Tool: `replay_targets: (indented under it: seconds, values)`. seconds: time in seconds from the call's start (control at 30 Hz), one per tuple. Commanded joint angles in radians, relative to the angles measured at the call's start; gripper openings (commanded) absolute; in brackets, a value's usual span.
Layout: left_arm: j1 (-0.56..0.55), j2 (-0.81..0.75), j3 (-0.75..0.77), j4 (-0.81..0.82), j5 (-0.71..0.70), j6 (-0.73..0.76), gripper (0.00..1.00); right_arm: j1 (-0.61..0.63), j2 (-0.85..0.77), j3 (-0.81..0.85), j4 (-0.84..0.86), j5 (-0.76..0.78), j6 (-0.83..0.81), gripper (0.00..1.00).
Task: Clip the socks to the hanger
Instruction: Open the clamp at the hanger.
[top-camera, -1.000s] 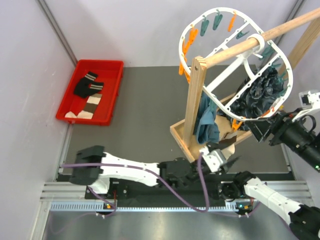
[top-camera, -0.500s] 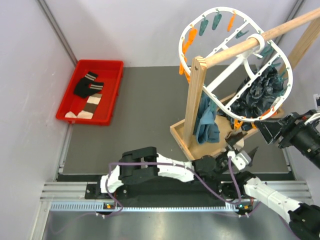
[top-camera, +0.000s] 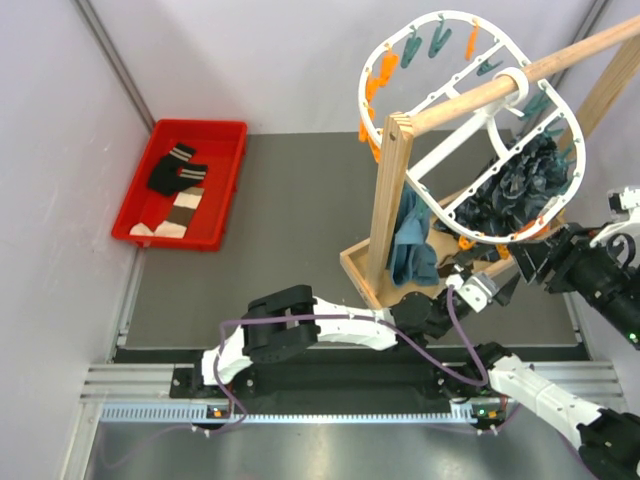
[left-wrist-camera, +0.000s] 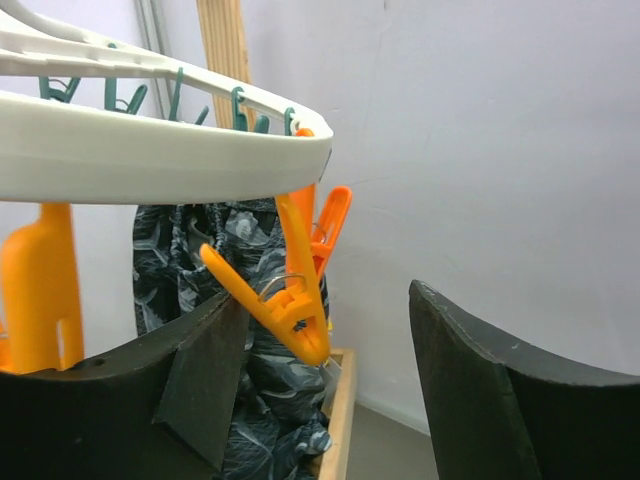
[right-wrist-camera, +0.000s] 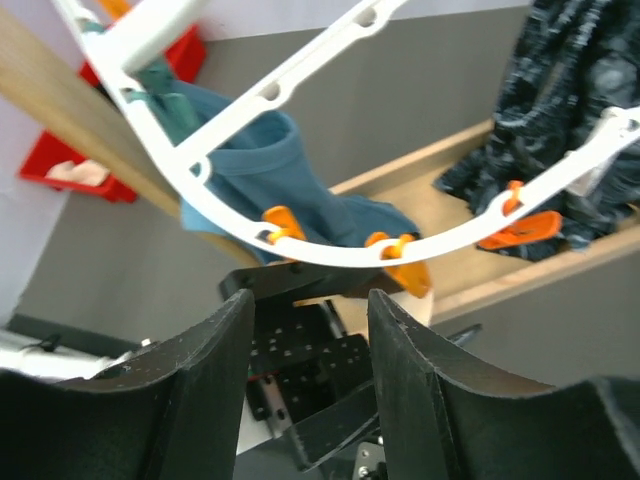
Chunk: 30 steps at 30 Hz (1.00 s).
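The socks lie in a red tray (top-camera: 228, 180) at the far left: a black one with a striped cuff (top-camera: 172, 170) and a banded brown one (top-camera: 180, 210). The white oval hanger (top-camera: 395, 45) hangs from a wooden pole, tilted. My left gripper (top-camera: 492, 280) is open under its lower rim. In the left wrist view (left-wrist-camera: 325, 300) an orange peg (left-wrist-camera: 290, 300) hangs between the jaws, close to the left finger; I cannot tell if they touch. My right gripper (top-camera: 532, 262) is open and empty beside the rim (right-wrist-camera: 330, 250); it also shows in the right wrist view (right-wrist-camera: 310, 300).
A wooden pole-and-post rack (top-camera: 385, 210) with a tray base carries the hanger. A teal cloth (top-camera: 412, 245) and a dark patterned cloth (top-camera: 520, 185) hang clipped from the hanger. Grey walls close in on the left and back.
My left arm has reached right and forward, bringing its open gripper under the hanger's lower rim. My right gripper has shifted slightly. The hanger has swung a little.
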Motion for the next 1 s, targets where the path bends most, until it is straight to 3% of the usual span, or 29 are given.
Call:
replay_targets:
  seconds: [0.0, 0.33, 0.6, 0.97]
  values:
    - [0.006, 0.021, 0.039, 0.045, 0.022, -0.042, 0.68, 0.012, -0.010, -0.030, -0.055, 0.126, -0.012, 0.48]
    - [0.005, -0.002, 0.027, 0.021, -0.016, -0.057, 0.48, 0.012, -0.065, -0.262, 0.064, 0.183, -0.029, 0.47]
    - [0.002, -0.043, -0.002, -0.002, -0.038, -0.057, 0.34, 0.012, -0.076, -0.336, 0.134, 0.201, -0.037, 0.54]
    - [-0.004, -0.054, -0.008, -0.004, -0.038, -0.054, 0.32, 0.011, -0.085, -0.372, 0.215, 0.273, -0.052, 0.52]
